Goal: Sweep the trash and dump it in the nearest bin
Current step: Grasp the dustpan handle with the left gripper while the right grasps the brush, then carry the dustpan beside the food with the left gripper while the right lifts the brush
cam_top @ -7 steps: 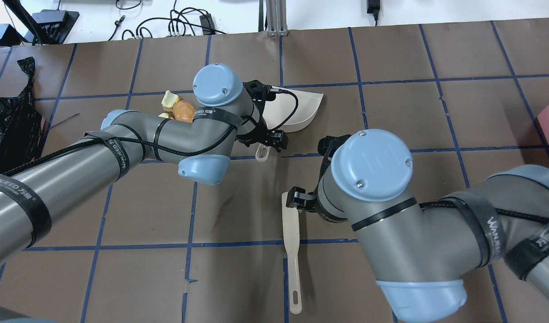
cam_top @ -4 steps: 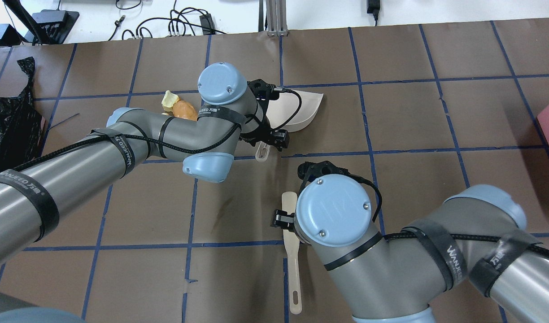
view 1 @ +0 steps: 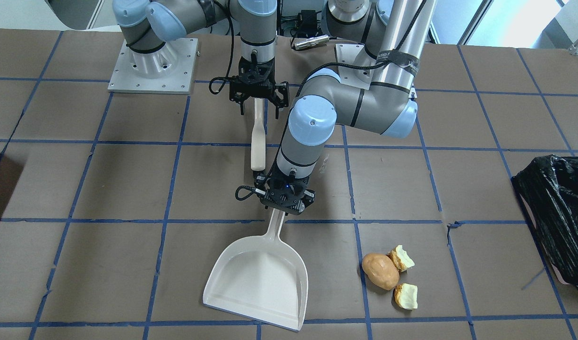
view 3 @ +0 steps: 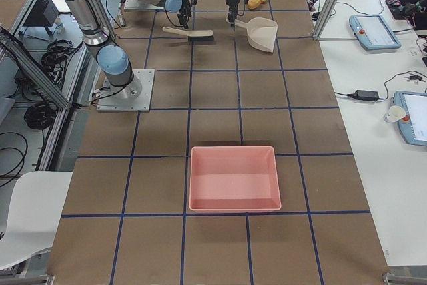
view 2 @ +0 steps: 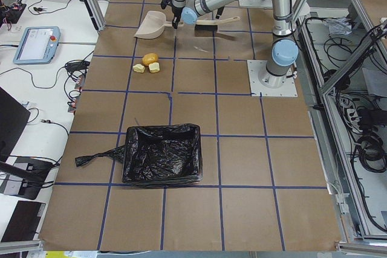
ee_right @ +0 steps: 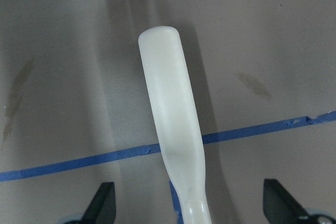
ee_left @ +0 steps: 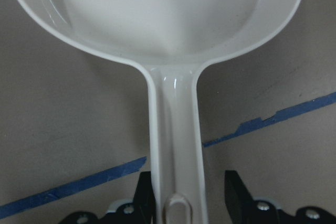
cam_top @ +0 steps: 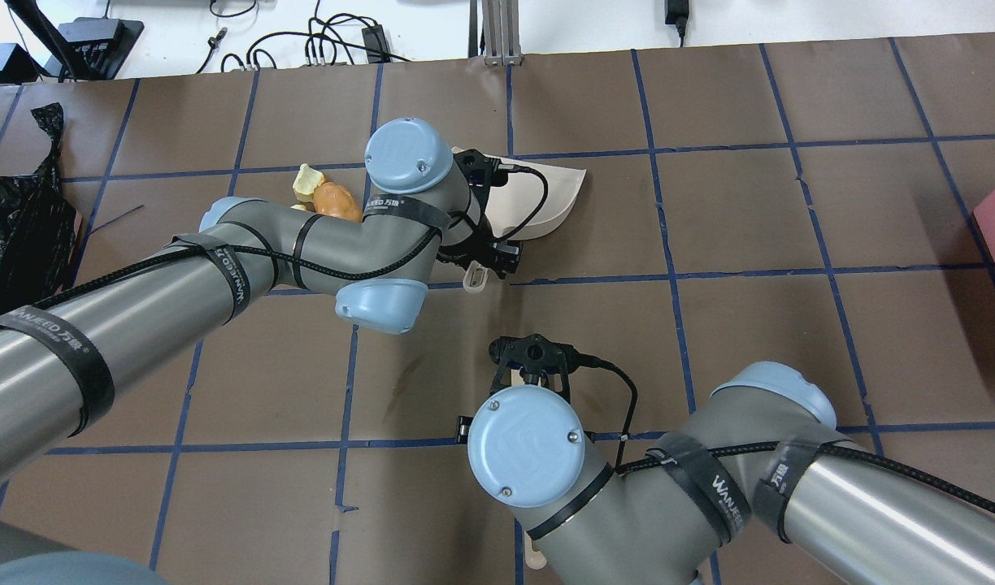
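The trash lies on the table in the front-facing view: a tan potato-like lump (view 1: 380, 271) with two pale chunks (view 1: 401, 258) (view 1: 406, 296) beside it. A white dustpan (view 1: 258, 283) lies flat to their left there. My left gripper (view 1: 285, 200) is open, its fingers (ee_left: 144, 199) on either side of the dustpan handle (ee_left: 176, 129). My right gripper (view 1: 257, 94) is wide open over the white brush handle (ee_right: 170, 114), fingers (ee_right: 102, 203) well apart from it. The black-bagged bin (view 1: 553, 212) stands beyond the trash, at the table end on my left.
A bagless pink tray (view 3: 233, 178) stands at the table end on my right. The brush (view 3: 189, 33) lies between the dustpan and my base. My left forearm (cam_top: 180, 284) passes over the table just beside the trash (cam_top: 337, 201).
My right arm has drawn back toward my base along the brush and turned its wrist over the handle. My left gripper has partly closed over the dustpan handle.
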`<state>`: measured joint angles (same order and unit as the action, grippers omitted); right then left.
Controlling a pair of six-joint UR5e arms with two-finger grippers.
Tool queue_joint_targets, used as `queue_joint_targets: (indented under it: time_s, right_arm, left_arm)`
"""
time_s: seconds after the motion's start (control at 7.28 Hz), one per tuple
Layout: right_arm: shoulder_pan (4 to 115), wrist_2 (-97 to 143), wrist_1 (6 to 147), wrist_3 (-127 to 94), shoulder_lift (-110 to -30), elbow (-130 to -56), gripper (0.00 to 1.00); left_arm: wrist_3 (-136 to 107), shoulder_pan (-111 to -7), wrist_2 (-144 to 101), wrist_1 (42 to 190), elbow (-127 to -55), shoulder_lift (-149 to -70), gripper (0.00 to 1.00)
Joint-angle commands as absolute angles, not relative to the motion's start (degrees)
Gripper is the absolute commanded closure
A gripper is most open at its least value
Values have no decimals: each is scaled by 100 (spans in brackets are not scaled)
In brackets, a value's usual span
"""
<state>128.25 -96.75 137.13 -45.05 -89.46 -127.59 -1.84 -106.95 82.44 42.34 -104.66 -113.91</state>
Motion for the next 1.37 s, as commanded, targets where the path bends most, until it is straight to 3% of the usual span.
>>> queue_joint_targets:
  time_s: [0.0,0.14,0.41,0.82,1.24]
  right_arm:
    - [12929,-9677,13799,-3862,-8903,-13076,0]
    - [12946,-9677,14199,-3876,-8921,-13270,0]
    - [12972,-9642,14422,-4007,-8947,-13333,0]
    - [13525,-9712,14537,-4237,-8930,-13342,0]
    - [13509,-9747,15028,-3920,-9210,-13938,0]
  left_arm:
    - [-185,-10688,8244,4228,-10485,-11391,52]
    - [-193,-10688,8270,4254,-10459,-11382,70]
    - [-237,-10688,8279,4403,-10433,-11364,90]
    - [-360,-10688,8323,4482,-10258,-11233,95]
    - [-255,-10486,8587,5945,-9048,-11110,94]
